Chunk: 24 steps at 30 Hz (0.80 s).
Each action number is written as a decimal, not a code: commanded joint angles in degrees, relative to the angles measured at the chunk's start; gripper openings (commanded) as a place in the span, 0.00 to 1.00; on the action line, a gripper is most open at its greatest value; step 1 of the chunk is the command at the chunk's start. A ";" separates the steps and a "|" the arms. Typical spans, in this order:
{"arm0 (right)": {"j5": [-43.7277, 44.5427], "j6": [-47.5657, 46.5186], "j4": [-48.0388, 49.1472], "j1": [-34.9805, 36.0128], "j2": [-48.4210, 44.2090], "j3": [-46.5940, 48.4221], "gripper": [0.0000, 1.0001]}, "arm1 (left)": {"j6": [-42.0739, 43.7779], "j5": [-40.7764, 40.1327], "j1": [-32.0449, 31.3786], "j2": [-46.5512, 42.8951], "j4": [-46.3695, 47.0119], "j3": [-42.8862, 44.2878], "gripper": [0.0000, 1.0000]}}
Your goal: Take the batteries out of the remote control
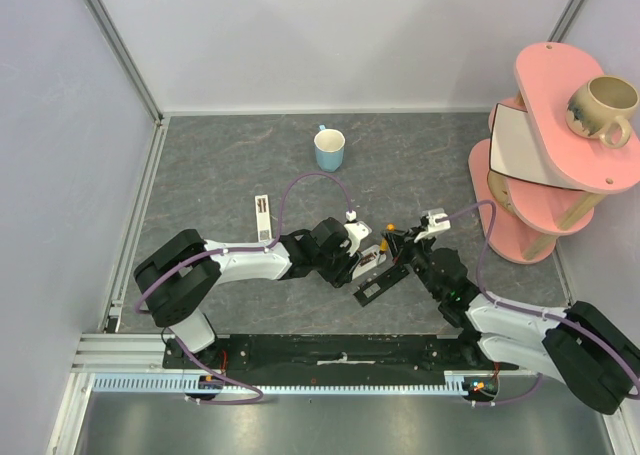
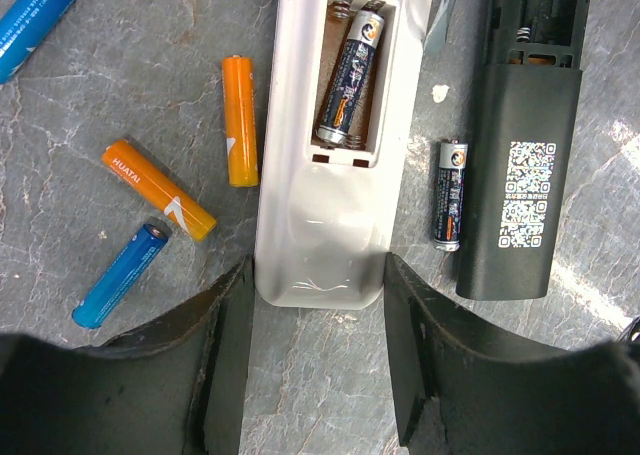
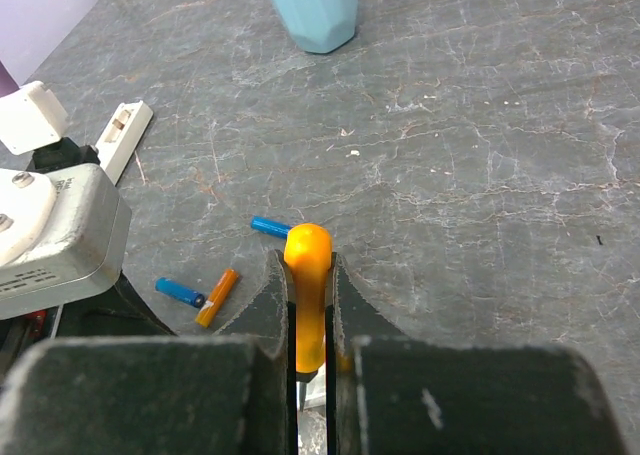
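Starting at the left, four loose batteries (image 2: 158,190), two orange and two blue, lie on the grey table (image 2: 100,95) just beside the white remote (image 2: 320,235). The left gripper (image 2: 318,263) straddles that remote's near end, its jaws seemingly pressed against both sides of it. One remaining battery (image 2: 350,75) sits crooked in the open bay, so the unloading is not yet done. To its right a loose dark battery (image 2: 450,195) lies between the white remote and a black remote (image 2: 520,175), whose bay looks empty as far as it shows. Farther right, the right gripper (image 3: 307,275) has its jaws clamped on an orange tool (image 3: 307,245). I judge three risks. The tool may slip off the crooked battery and flick it away. The white remote may swivel, since it is held at one end only. The loose batteries may roll if an arm nudges them.
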 commanded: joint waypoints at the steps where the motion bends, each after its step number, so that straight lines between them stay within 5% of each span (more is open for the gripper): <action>1: -0.06 -0.05 5.64 -0.19 1.44 3.05 0.00 | 2.08 -1.97 0.09 2.71 -3.44 -0.20 0.02; 24: 5.39 -2.32 1.96 -0.19 6.19 7.09 0.00 | 2.08 -1.88 0.09 2.80 -3.70 -0.11 0.02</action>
